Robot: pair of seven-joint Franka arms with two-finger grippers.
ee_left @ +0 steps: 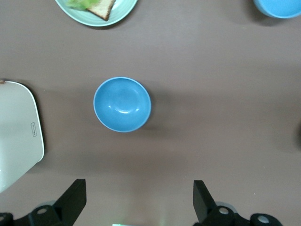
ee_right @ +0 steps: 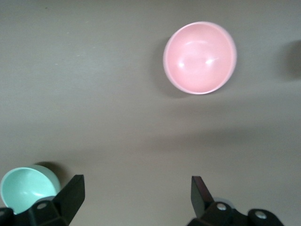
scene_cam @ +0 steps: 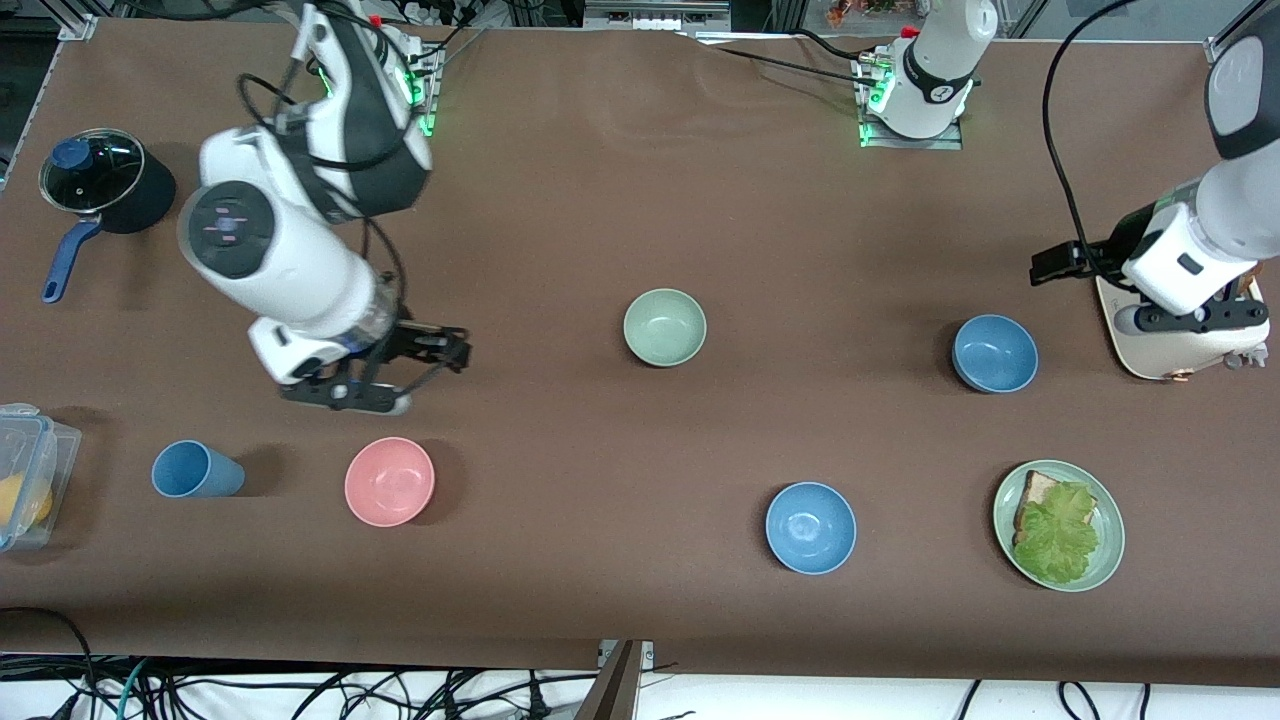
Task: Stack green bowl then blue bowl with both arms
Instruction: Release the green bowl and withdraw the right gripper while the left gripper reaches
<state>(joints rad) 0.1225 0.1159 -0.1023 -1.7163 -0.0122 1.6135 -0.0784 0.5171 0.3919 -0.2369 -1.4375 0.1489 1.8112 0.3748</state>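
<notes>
The pale green bowl [scene_cam: 664,327] [ee_right: 28,188] sits upright and empty near the table's middle. One blue bowl [scene_cam: 994,353] [ee_left: 122,104] stands toward the left arm's end. A second blue bowl [scene_cam: 810,527] [ee_left: 277,7] lies nearer the front camera. My left gripper [scene_cam: 1190,335] [ee_left: 139,197] hangs open and empty over the edge of a white appliance [scene_cam: 1170,350], beside the first blue bowl. My right gripper [scene_cam: 420,375] [ee_right: 137,195] is open and empty in the air, over bare table beside the pink bowl [scene_cam: 389,481] [ee_right: 200,57].
A green plate [scene_cam: 1105,560] [ee_left: 120,12] with bread and lettuce sits near the front edge at the left arm's end. At the right arm's end are a blue cup [scene_cam: 195,470], a clear container [scene_cam: 25,475] and a lidded black pot [scene_cam: 105,180].
</notes>
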